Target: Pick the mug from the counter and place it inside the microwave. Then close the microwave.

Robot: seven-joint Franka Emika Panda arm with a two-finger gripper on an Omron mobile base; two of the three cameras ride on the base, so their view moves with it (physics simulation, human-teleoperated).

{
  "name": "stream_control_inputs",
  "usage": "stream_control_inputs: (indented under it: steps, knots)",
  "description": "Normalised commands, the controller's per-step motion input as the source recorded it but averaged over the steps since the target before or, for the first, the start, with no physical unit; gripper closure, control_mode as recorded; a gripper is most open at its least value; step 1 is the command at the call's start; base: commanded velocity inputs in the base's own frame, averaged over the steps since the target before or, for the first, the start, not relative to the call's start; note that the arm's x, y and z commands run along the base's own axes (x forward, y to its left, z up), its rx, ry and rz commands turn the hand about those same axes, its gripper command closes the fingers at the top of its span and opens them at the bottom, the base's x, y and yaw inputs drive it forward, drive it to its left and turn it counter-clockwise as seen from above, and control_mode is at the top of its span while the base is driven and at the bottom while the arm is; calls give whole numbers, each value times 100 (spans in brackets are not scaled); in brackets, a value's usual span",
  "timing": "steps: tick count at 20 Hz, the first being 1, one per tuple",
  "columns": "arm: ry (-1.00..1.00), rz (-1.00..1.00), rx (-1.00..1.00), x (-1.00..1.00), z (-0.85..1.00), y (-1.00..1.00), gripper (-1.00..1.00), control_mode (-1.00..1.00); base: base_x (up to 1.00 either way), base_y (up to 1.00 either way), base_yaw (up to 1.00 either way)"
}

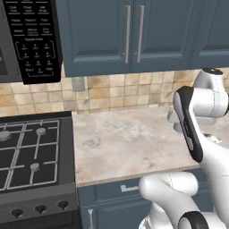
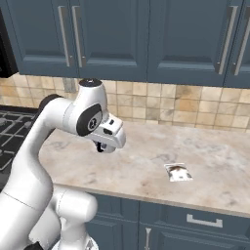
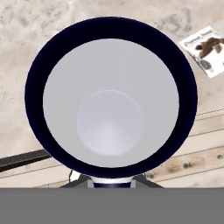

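The mug looms very close in the hand view, seen from straight above: a dark navy rim around a pale grey inside. My gripper is at its handle at the bottom of that view. In the right base view the gripper hangs a little above the beige marbled counter, with just a dark bit of the mug showing under the hand. The black microwave, its keypad panel facing me, hangs at the upper left above the stove. Whether its door is open I cannot tell.
A black gas stove borders the counter on the left. A small printed packet lies on the counter to the right of the gripper. Blue wall cabinets hang above the tiled backsplash, with blue drawers below the counter edge.
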Motion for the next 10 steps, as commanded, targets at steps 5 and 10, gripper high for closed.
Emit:
stream_control_inputs:
  steps: [5, 10]
  knots:
    - [-17, 0, 0, -41, 44, 16, 100, -100, 0, 0, 0]
    - [-10, 0, 0, -51, 25, 14, 100, -100, 0, 0, 0]
